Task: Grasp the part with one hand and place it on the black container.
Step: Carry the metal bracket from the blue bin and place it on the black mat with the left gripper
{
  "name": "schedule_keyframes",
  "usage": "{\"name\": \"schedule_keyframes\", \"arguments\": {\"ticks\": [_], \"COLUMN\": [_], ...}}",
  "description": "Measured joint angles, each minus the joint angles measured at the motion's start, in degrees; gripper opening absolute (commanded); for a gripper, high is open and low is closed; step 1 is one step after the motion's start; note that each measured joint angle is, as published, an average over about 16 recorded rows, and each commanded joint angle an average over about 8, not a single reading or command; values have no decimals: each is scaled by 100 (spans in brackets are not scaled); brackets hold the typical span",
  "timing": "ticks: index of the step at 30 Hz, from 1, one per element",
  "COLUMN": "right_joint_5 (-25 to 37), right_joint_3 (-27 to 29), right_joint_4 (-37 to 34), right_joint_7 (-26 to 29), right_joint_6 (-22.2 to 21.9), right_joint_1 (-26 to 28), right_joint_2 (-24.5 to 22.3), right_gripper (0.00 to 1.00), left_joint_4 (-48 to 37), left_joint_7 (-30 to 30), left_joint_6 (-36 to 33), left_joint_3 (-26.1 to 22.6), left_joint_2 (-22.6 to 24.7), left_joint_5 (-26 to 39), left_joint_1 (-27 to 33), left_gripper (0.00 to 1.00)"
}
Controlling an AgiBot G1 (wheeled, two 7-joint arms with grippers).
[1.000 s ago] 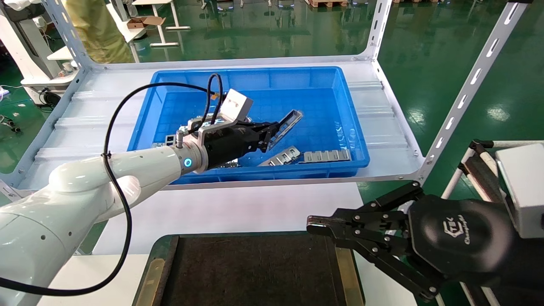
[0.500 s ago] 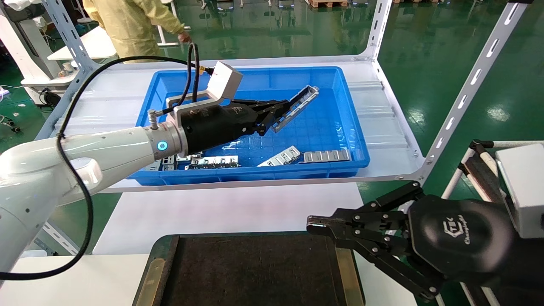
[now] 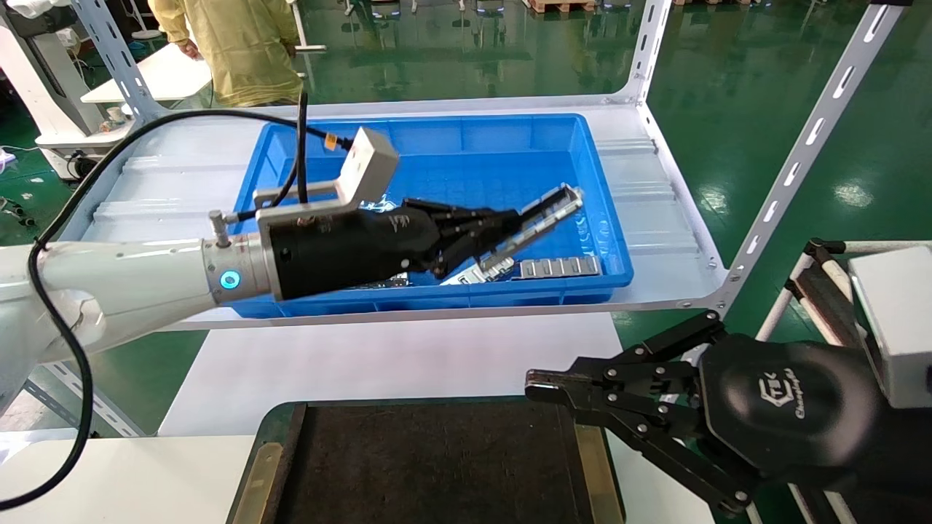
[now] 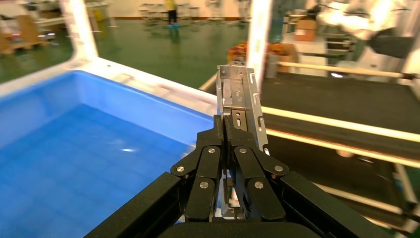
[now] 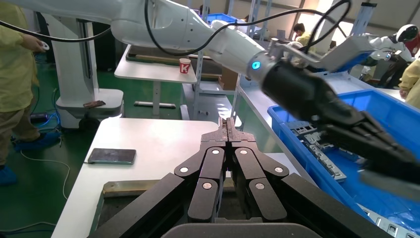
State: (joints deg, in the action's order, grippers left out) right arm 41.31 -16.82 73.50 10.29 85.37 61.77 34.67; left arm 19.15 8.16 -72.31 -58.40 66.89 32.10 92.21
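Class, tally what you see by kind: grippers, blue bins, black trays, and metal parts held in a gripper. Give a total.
grippers: 2 (left gripper, right gripper)
blue bin: 1
black tray: 1
held part: 1
Total: 5

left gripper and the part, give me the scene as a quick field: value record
left gripper: shut on the part, held in the air above the blue bin
part: silver channel piece, tilted, one end sticking out past the fingers
blue bin: on the shelf, more metal pieces lying near its front wall
black container: nearest the robot, nothing on the visible mat
right gripper: shut on nothing, parked over the container's right edge
task stage: part lifted, not yet placed
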Motion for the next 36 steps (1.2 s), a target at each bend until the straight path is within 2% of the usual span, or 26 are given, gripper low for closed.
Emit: {"name": "schedule_keyframes", "arguments": {"ticks": [6, 12, 17, 25, 36], "right_joint_5": [-1, -3, -4, -6, -8], "right_joint_3": [-2, -4, -6, -8, -12], "right_joint_4": [0, 0, 0, 0, 0], "right_joint_7": [-1, -2, -3, -4, -6], "right_joint_6": [-1, -2, -2, -4, -5], "right_joint_1": [0, 1, 1, 2, 3], "right_joint_2": [-1, -2, -2, -3, -5], "right_gripper": [0, 0, 0, 0, 0], "left_joint_4": [731, 1803, 2814, 4292, 5346], "left_joint_7": [-106, -300, -507, -871, -1154], "left_joint_6": [-189, 125, 797, 2241, 3918], "left_joint_3": [-22, -53, -88, -178, -265], "left_joint_2": [-361, -784, -1138, -1642, -1934], "left_joint_5": [-62, -154, -238, -354, -513], "left_joint_1": [-440, -1112, -1781, -2849, -3929], "left_gripper": [0, 0, 0, 0, 0]}}
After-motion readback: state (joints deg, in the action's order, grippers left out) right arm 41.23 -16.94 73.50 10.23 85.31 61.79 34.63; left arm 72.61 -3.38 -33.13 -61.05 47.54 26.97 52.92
